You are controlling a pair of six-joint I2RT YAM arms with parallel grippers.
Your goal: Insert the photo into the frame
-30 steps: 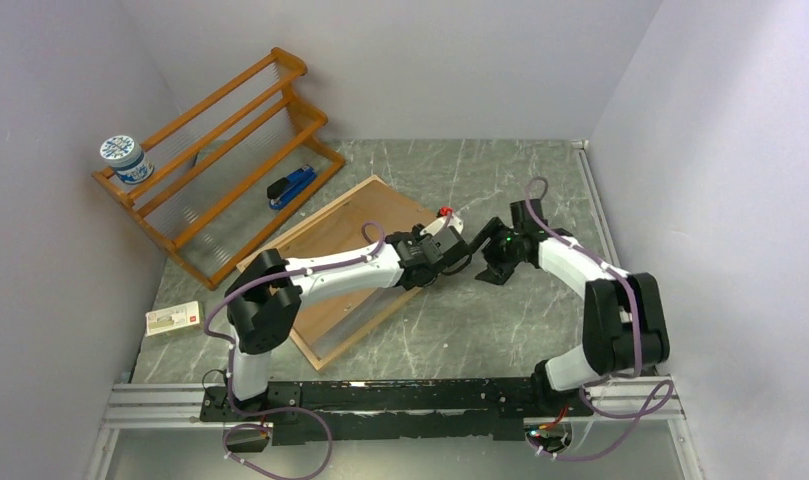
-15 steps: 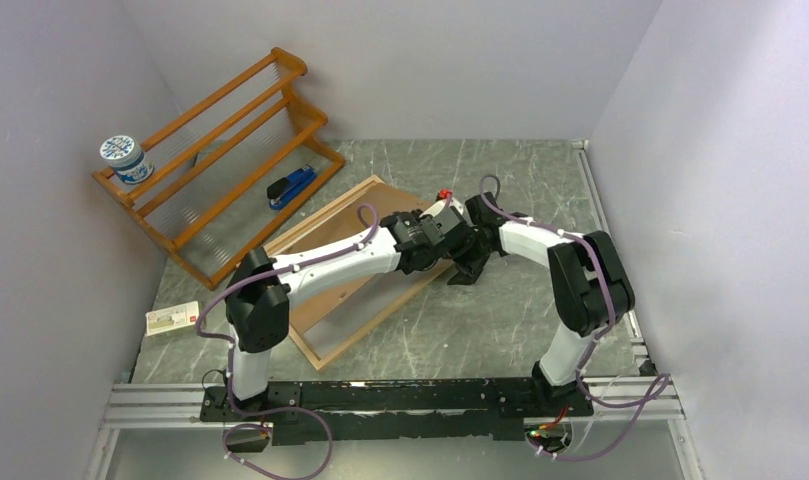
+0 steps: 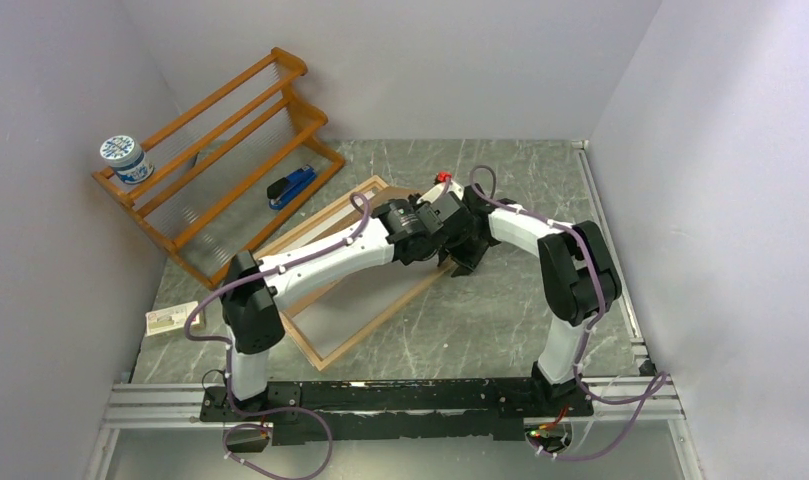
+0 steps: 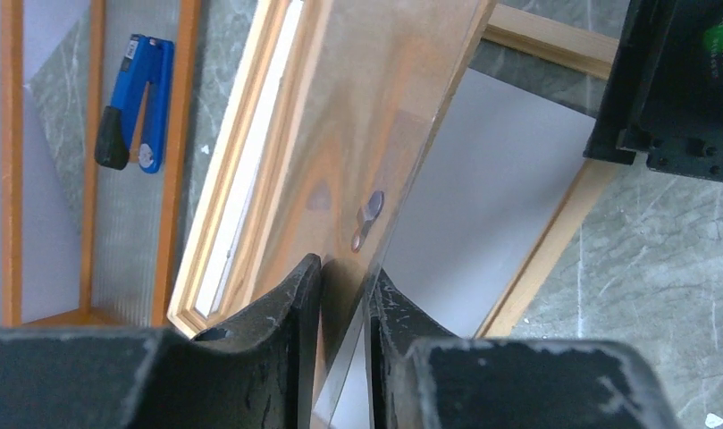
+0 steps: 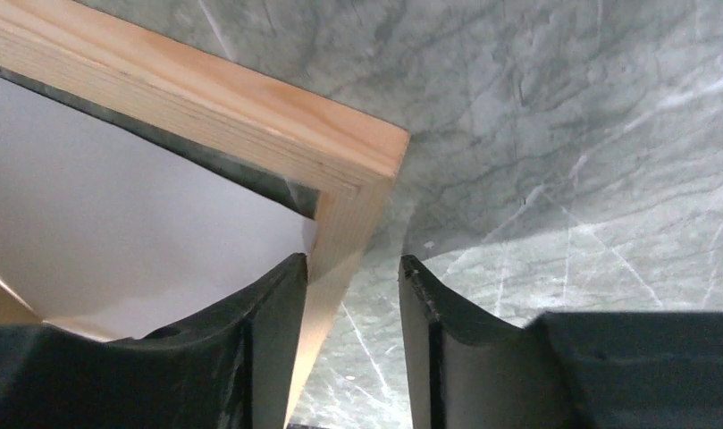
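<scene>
The frame [image 3: 380, 322], with its thin light-wood border, lies flat on the grey table. Inside it lies the photo [image 3: 345, 305], white back up, also seen in the left wrist view as the photo [image 4: 509, 170]. My left gripper [image 3: 435, 232] is shut on the edge of the brown backing board [image 4: 375, 116] and holds it tilted up over the frame. A clear sheet's edge runs along the board between the left gripper's [image 4: 344, 268] jaws. My right gripper [image 5: 353, 264] is open and straddles the frame's border [image 5: 250, 134] by its right corner; the photo [image 5: 116, 206] shows white inside.
An orange-brown slatted rack [image 3: 220, 150] stands at the back left with a blue stapler [image 3: 292, 186] under it and a blue-and-white jar [image 3: 123, 157] on its end. A small flat box [image 3: 172, 318] lies at the left. Walls close in on both sides.
My right arm swung left to the frame's right corner and its jaws narrowed around the border. My left gripper lifted the backing board up and back, uncovering the white sheet.
</scene>
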